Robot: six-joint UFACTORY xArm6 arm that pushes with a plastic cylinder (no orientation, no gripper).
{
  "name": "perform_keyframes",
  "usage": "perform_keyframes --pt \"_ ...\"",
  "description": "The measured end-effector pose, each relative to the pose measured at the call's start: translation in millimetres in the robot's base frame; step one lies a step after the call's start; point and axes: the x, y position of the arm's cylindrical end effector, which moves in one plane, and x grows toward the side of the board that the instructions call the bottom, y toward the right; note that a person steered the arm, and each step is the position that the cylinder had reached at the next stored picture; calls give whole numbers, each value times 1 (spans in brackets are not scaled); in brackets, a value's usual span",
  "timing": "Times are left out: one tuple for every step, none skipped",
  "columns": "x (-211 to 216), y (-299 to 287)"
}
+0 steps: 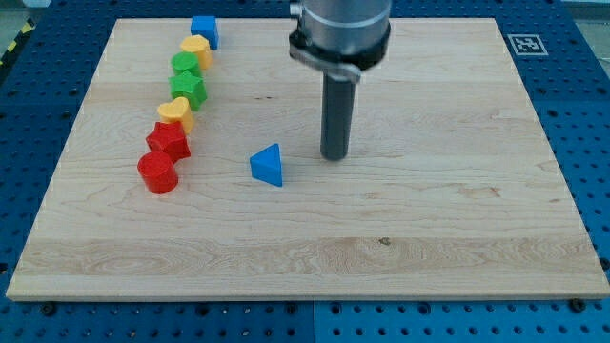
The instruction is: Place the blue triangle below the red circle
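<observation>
The blue triangle (268, 166) lies on the wooden board (429, 219) near its middle. The red circle (157, 173) sits at the view's left, at the bottom end of a slanted line of blocks. The triangle is to the right of the circle, at about the same height. My tip (335, 155) rests on the board just right of the triangle and slightly above it, a short gap away, not touching it.
The line of blocks runs up from the red circle: a red star (169, 140), a yellow heart (175, 111), a green star (189, 89), a green block (185, 64), a yellow block (195, 48), a blue block (204, 30).
</observation>
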Motion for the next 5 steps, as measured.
perform_keyframes --pt "0 -4" --pt "-5 -34" --pt "-5 -61" --pt "-1 -67" --pt "16 -67"
